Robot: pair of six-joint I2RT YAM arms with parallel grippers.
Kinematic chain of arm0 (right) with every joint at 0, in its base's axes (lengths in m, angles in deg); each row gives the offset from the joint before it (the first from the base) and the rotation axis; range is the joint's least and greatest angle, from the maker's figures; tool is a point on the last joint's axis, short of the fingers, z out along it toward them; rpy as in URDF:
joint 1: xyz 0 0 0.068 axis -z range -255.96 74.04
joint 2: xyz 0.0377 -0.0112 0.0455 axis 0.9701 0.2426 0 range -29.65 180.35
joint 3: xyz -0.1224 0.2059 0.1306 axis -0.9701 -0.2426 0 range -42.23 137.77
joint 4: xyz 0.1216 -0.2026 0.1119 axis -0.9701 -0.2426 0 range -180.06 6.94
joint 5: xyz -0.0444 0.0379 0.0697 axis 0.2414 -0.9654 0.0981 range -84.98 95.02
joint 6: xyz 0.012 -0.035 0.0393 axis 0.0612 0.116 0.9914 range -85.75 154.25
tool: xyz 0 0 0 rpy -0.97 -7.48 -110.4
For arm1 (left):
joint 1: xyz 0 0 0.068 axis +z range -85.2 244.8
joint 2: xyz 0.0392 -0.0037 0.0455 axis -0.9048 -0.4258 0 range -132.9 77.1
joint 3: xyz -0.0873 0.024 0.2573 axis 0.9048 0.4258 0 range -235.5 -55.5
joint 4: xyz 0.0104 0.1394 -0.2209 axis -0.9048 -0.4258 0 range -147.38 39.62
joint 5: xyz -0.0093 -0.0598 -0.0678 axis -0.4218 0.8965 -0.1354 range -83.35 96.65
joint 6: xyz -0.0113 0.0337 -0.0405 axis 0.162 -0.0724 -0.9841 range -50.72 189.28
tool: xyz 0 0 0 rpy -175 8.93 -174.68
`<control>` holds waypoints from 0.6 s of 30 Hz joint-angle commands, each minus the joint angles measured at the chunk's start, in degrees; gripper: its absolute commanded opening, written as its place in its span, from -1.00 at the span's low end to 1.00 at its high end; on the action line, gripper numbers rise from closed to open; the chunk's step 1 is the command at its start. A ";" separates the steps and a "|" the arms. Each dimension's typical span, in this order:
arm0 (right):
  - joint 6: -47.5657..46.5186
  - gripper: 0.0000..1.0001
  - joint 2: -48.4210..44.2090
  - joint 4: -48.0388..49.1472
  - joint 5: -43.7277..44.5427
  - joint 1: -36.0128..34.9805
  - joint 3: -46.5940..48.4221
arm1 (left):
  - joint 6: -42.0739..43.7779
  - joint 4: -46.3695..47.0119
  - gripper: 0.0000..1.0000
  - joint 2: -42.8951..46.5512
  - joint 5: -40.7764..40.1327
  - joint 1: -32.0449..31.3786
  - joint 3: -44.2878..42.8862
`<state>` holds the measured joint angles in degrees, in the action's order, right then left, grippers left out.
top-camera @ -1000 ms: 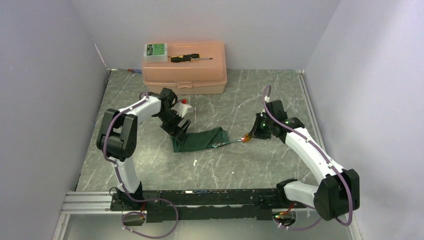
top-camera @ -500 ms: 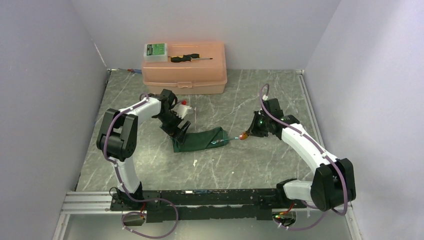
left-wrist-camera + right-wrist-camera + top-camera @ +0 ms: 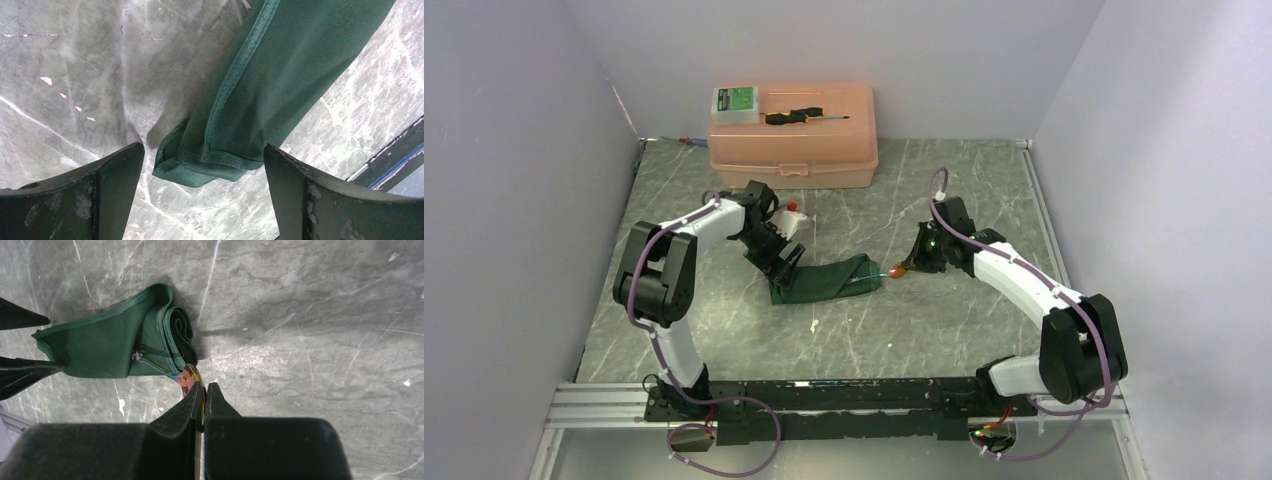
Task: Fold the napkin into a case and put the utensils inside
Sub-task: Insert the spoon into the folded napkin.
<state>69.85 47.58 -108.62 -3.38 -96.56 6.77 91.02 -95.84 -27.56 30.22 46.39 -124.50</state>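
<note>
The dark green napkin (image 3: 824,278) lies folded into a long flat band on the table. Its rolled right end (image 3: 175,335) faces my right gripper. My right gripper (image 3: 911,265) is shut on a utensil with a shiny gold, iridescent rounded head (image 3: 189,377). The utensil's thin handle (image 3: 152,364) reaches over the napkin. My left gripper (image 3: 204,165) stands open over the napkin's left end (image 3: 200,165). Its fingers (image 3: 115,170) are on either side of the cloth and do not touch it.
A peach plastic box (image 3: 792,150) stands at the back, with a black-handled screwdriver (image 3: 804,116) and a white green-labelled pack (image 3: 737,103) on its lid. A small red and white part is mounted on the left gripper. Walls close in left, right and behind.
My right arm has moved left toward the napkin with the utensil, bringing its handle over the napkin's right end. The left gripper has barely moved.
</note>
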 commanded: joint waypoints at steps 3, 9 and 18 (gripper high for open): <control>2.85 -1.00 -0.72 5.50 1.13 -1.64 -1.40 | 1.23 0.33 0.90 1.98 -1.10 -0.72 1.90; 4.46 -1.00 0.51 8.21 1.96 -3.77 -2.58 | 1.55 -2.36 0.90 3.72 -1.42 -0.83 -1.25; 5.24 -1.00 0.07 11.82 1.89 -4.56 -4.87 | 7.36 -2.66 0.90 8.19 -10.46 -0.83 -0.01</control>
<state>74.00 48.30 -101.03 -2.44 -100.80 2.81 94.10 -98.52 -22.14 24.28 45.80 -126.38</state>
